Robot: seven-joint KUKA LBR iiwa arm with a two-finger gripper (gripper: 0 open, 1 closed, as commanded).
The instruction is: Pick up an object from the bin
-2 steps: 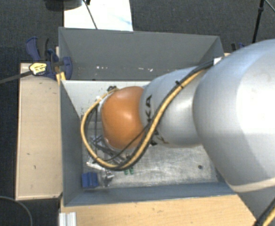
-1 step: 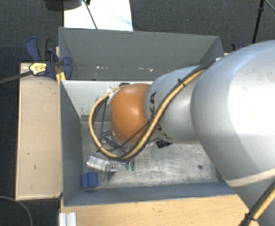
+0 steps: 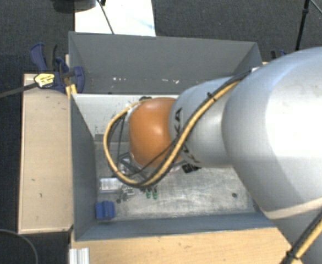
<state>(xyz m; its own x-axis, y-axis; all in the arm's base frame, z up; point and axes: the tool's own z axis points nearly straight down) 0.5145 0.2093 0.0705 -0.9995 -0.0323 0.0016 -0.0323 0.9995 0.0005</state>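
My gripper (image 3: 129, 192) is low over the bin floor at the front left, mostly hidden under the orange wrist cover. A small clear, whitish thing (image 3: 110, 184) lies on the floor just to its left, very near it. A blue block-like thing (image 3: 104, 209) sits in the front left corner, a little further forward. Two tiny green bits (image 3: 151, 193) show just right of the gripper, and I cannot tell what they are.
The arm, with its orange cover and looped cables, reaches in from the right and hides the middle and right of the bin. The left wall and front wall are close to the gripper. Grey scuffed floor shows at the front right.
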